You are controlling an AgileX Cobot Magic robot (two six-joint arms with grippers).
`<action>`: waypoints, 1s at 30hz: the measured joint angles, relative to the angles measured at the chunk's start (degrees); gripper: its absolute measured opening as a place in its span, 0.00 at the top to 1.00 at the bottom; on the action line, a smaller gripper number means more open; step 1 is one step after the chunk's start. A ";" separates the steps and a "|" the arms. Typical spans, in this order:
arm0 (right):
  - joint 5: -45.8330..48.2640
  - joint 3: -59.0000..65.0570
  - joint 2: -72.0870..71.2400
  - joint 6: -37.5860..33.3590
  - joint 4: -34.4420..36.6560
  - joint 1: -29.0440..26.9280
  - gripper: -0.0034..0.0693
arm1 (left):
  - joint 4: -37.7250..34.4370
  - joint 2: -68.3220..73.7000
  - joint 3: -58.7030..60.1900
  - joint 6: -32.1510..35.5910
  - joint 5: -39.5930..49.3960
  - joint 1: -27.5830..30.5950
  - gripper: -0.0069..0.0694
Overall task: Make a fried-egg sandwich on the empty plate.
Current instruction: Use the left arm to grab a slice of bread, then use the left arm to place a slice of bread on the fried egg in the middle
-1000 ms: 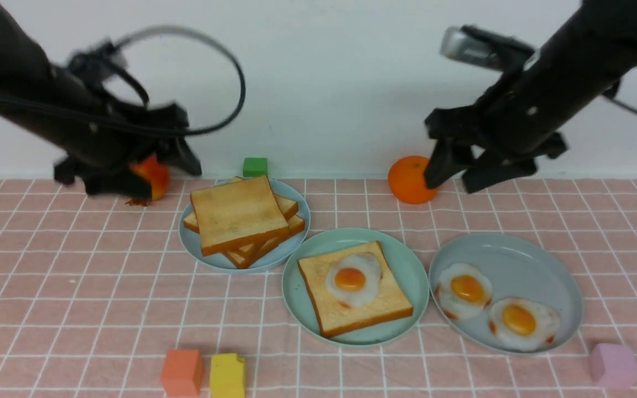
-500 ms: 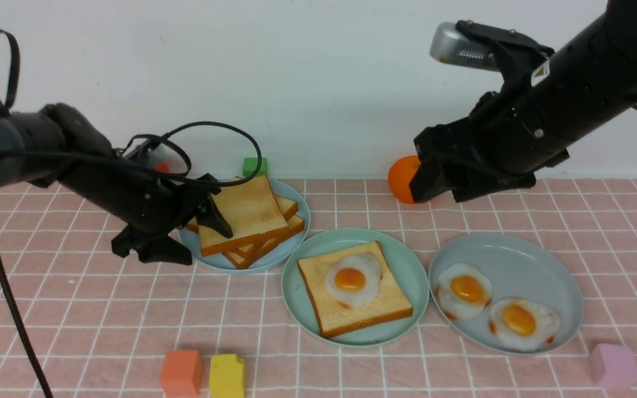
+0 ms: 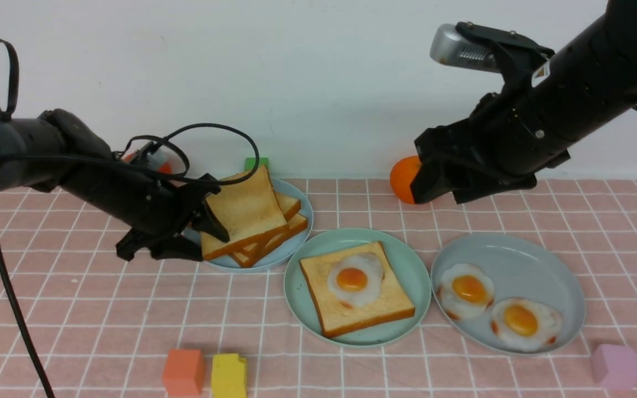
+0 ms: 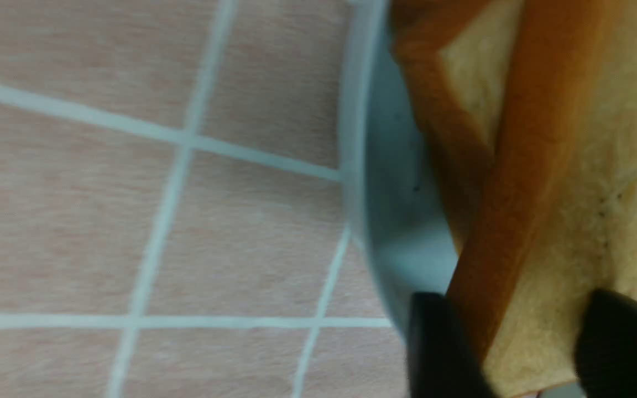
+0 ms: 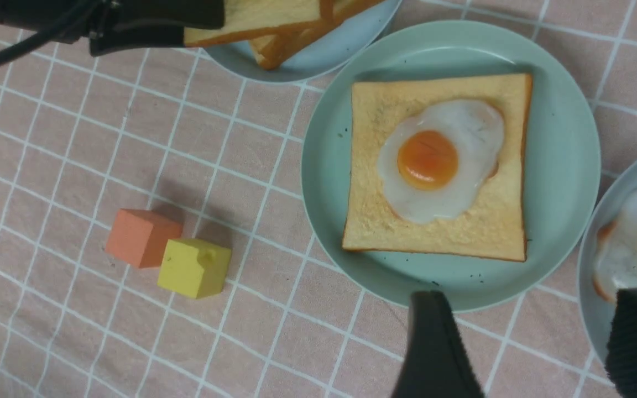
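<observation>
Black left gripper (image 3: 208,246) closing on top toast slice (image 3: 246,213); right gripper (image 3: 444,194) hovering, jaws apart; egg (image 3: 367,276) lying on bread (image 3: 335,315), mint-green plate (image 3: 296,298) holding both

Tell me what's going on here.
The robot's left gripper is closing on the top toast slice on the blue-grey round plate. On the mint-green plate, one slice already carries a fried egg, with no toast over it. The right gripper hangs open and holds nothing.
</observation>
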 joint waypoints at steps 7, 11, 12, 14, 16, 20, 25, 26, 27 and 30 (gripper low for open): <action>1.02 0.00 0.00 0.00 0.00 0.00 0.34 | 0.00 0.16 0.00 0.29 0.66 0.00 0.75; 1.85 0.00 0.00 0.00 0.19 0.00 0.34 | -0.25 0.16 0.00 0.29 1.00 0.00 0.77; 1.83 0.00 0.00 0.00 0.19 0.00 0.34 | -0.25 0.16 0.00 0.29 1.00 0.00 0.77; 2.63 0.00 0.00 0.00 0.89 0.00 0.34 | -0.66 0.16 0.00 0.49 1.29 0.00 0.77; 2.79 0.00 -0.05 0.00 1.52 0.00 0.34 | -0.83 -0.04 0.00 0.91 1.66 0.00 0.77; 2.91 0.00 -0.44 0.00 1.71 0.00 0.34 | -0.77 -1.64 0.11 1.69 2.07 0.00 0.77; 3.71 0.00 -1.86 -0.03 2.63 0.00 0.34 | -0.78 -5.71 0.11 4.43 2.83 -0.17 0.77; 3.71 0.00 -2.00 -0.03 2.63 0.00 0.34 | -0.78 -5.86 0.11 4.81 2.90 -0.17 0.77; 3.84 0.00 -2.38 -0.03 2.63 0.00 0.34 | -0.78 -6.75 0.18 5.79 3.18 -0.17 0.77; 4.22 0.00 -3.68 -0.03 2.35 0.00 0.34 | -0.79 -9.32 0.18 9.67 4.79 -0.44 0.77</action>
